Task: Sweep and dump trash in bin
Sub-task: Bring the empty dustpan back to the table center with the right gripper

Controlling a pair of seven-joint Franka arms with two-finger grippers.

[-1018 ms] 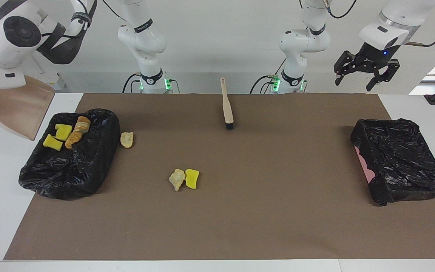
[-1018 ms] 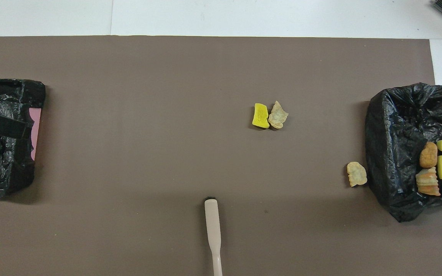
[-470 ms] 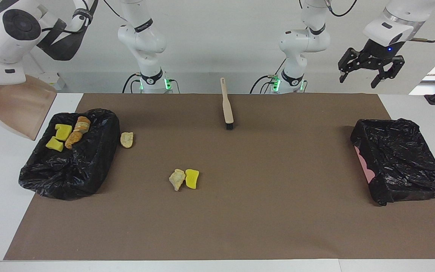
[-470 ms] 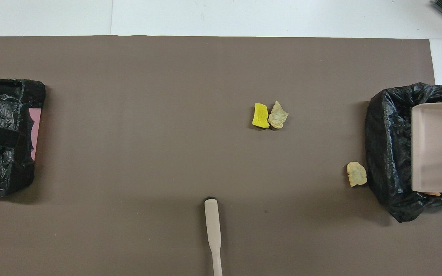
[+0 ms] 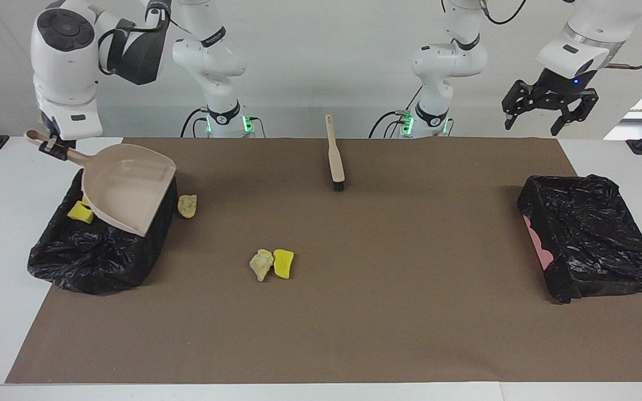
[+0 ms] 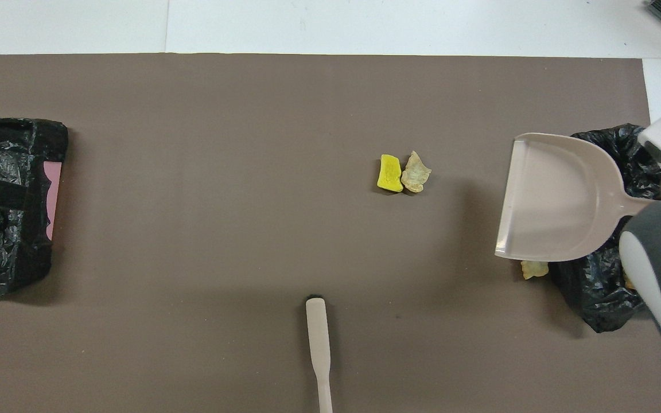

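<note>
Table: white, with a big brown mat (image 5: 354, 312) on top that covers most of it.
Right arm's bin: a bin with a black bag (image 5: 98, 250) sits at the right arm's end of the mat.
Dustpan: a beige dustpan (image 5: 129, 192) hangs in the air over that bin, tipped a little, with nothing in it.
Right claw: the right gripper (image 5: 53, 147) is clamped tight on the dustpan's handle.
Trash in the bin: one yellow sponge piece (image 5: 80, 212) peeks out from under the dustpan. The rest of the bin is hidden.
Trash by the bin: a pale lump (image 5: 187, 205) lies on the mat, just beside the bin.
Trash in the middle: a yellow sponge bit (image 5: 283, 263) and a pale rock lump (image 5: 261, 264) lie touching each other near the middle of the mat.
Brush: a beige brush (image 5: 334, 154) lies flat by the mat's edge nearest the robots.
Left claw: the left gripper (image 5: 549, 114) hangs high in the air with its fingers spread apart, holding nothing.
Left arm's bin: a second black-bagged bin (image 5: 594, 234) sits at the left arm's end of the mat.
</note>
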